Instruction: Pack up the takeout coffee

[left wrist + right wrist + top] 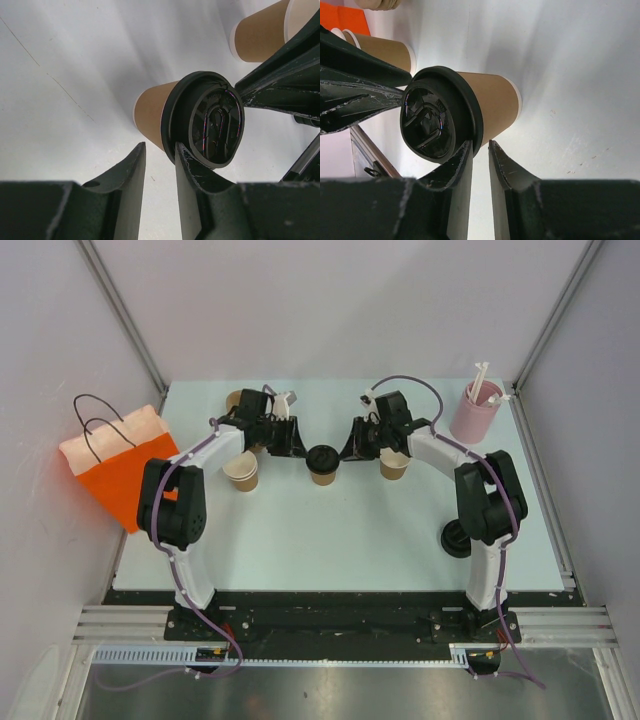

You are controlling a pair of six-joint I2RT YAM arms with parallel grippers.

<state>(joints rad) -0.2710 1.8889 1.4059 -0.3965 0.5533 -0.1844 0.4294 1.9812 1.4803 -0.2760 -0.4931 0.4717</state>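
Observation:
One tan paper cup [322,476] with a black lid [322,457] stands mid-table between my two grippers. My left gripper [298,445] is at the lid's left side and my right gripper [350,448] at its right side. In the left wrist view the jaws [160,145] stand nearly together with nothing between them, and one fingertip [182,152] touches the lid's rim [172,125]. In the right wrist view the jaws [481,142] stand the same way, with one fingertip [466,150] against the lid [432,120]. A second lidded cup is not in view.
Lidless tan cups stand at left [241,473] and right [394,466] of the lidded one. A loose black lid [456,538] lies by the right arm. The orange bag [120,465] stands at the table's left edge. A pink cylinder with white straws [475,410] is at the back right.

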